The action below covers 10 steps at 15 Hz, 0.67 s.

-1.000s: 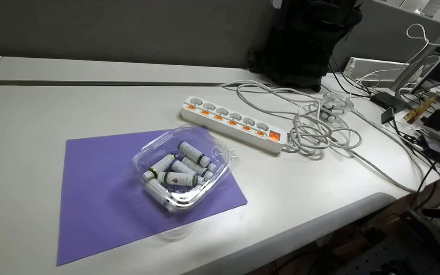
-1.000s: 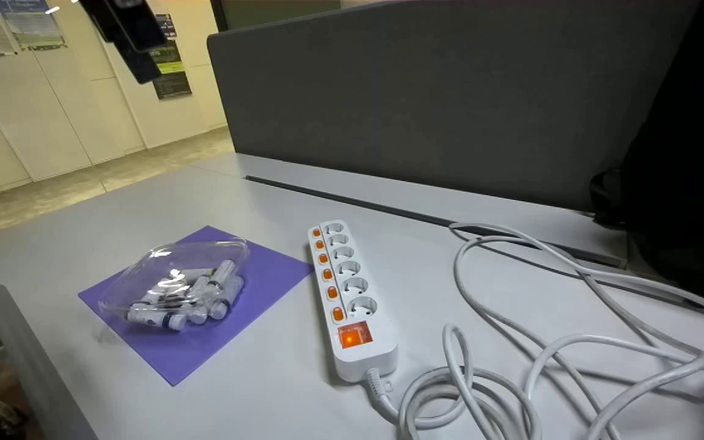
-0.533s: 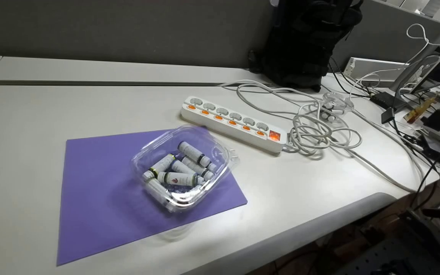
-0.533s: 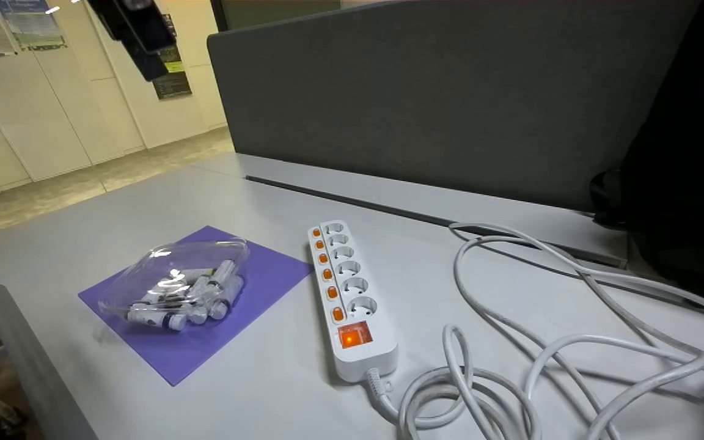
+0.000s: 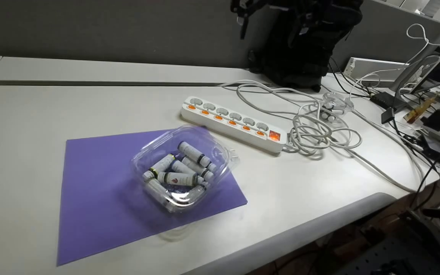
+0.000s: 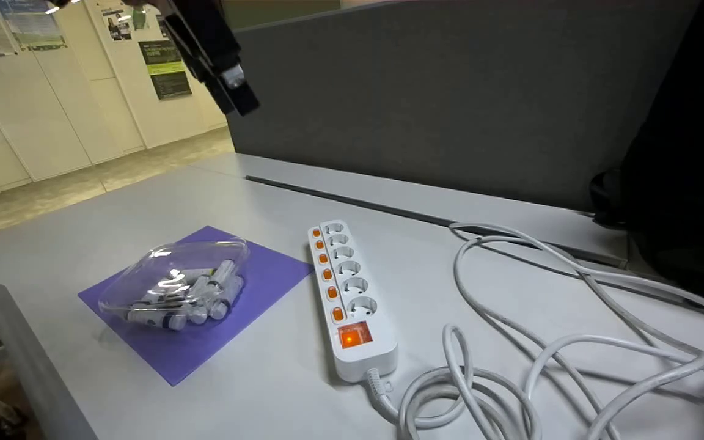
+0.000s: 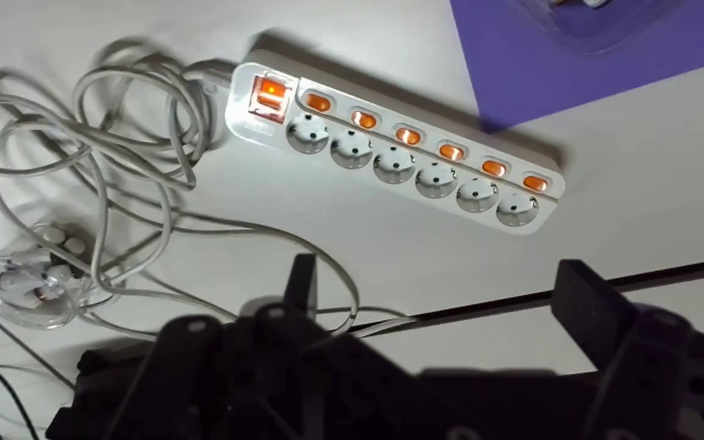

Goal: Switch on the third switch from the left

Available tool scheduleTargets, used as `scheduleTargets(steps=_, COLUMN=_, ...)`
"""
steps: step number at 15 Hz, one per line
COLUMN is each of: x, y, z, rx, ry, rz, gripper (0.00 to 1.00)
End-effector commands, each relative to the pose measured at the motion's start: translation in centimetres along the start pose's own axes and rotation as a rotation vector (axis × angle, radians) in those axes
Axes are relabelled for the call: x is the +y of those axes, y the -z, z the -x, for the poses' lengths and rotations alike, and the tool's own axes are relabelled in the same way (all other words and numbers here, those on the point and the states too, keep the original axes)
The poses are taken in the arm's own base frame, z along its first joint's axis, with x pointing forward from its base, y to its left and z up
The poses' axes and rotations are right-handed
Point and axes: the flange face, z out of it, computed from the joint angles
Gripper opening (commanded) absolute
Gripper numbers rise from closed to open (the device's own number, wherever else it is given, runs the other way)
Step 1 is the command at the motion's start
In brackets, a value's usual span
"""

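Dark grey partition point(image 6: 437, 104) along the rear of the pale desk point(image 5: 300, 183); black bag point(image 5: 300, 72) in front of it. Dark groove point(image 6: 352, 201) runs across the desktop ahead of the partition. Purple sheet point(image 5: 94, 198) lies flat, one corner just beside the power strip point(image 7: 416, 153) on its switch side. On the sheet, a clear tub point(image 5: 162, 147) with several white-labelled vials point(image 5: 180, 178) inside. Pale cord point(image 5: 308, 134) heaped in loose loops off one end of the strip; near the loops, a smaller clear container point(image 5: 344, 101), contents too small to name.

Strip sits flat on the desk, between sheet and groove, sockets point(image 7: 394, 165) facing up. Orange switches point(image 7: 409, 135), six in line, run alongside the sockets on the edge toward the sheet. Long axis slants across the wrist view, cord end upper left. Main switch point(image 6: 355, 335), glowing orange, at the cord end. Third switch from the left point(image 5: 218, 117), as counted in an exterior view: whether it is on cannot be told.

Gripper point(image 7: 434, 287) hangs high over the desk, well apart from the strip, entering from the top in both exterior views, tips angled downward. Fingers point(image 7: 590, 308) spread wide, desk and groove visible through the gap; grip empty. Most of the arm lies out of frame.
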Motion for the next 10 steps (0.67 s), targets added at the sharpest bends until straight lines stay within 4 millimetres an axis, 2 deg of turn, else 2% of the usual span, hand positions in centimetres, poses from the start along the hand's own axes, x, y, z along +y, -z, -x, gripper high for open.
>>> scheduleTargets(steps=1, x=-1.0, y=-4.5, z=-2.7, rx=-0.042, ry=-0.073, rz=-0.035, gripper=0.67)
scheduleTargets(steps=6, x=-1.4, y=-9.8, z=-4.8, rx=-0.105, ry=-0.115, rz=-0.056, gripper=0.32)
scheduleTargets(steps=10, x=-2.9, y=-12.2, z=-5.2, rx=-0.131, ry=-0.127, rz=-0.083, gripper=0.04)
